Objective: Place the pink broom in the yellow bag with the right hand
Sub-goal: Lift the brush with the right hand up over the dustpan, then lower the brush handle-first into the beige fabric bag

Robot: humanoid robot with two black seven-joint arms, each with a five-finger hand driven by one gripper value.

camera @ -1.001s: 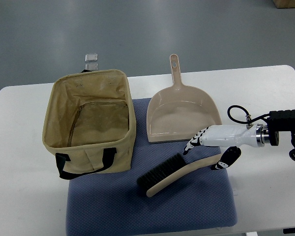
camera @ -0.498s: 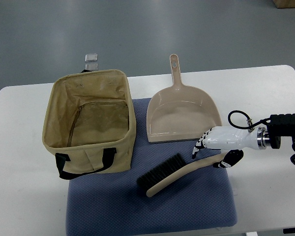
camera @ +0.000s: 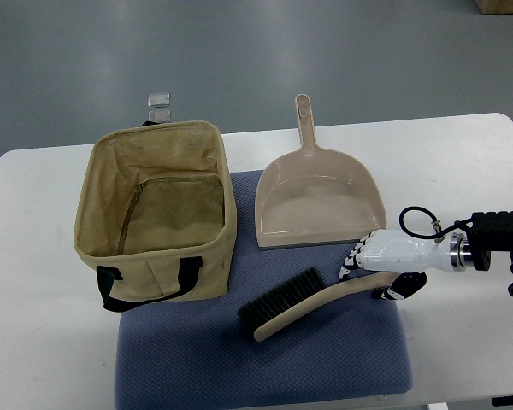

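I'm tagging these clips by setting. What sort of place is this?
Probably a robot test lab or workshop, not a home: a plain white table on a bare grey floor, with a staged set, bag, dustpan and broom, on a blue mat, and a robot right hand.

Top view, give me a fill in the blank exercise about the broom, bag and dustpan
1. The right hand is at the broom's ____ end.
2. The broom lies on the ____ mat.
3. The yellow bag holds ____.
4. The dustpan's handle points ____ from the robot.

Missing words: handle; blue; nothing; away
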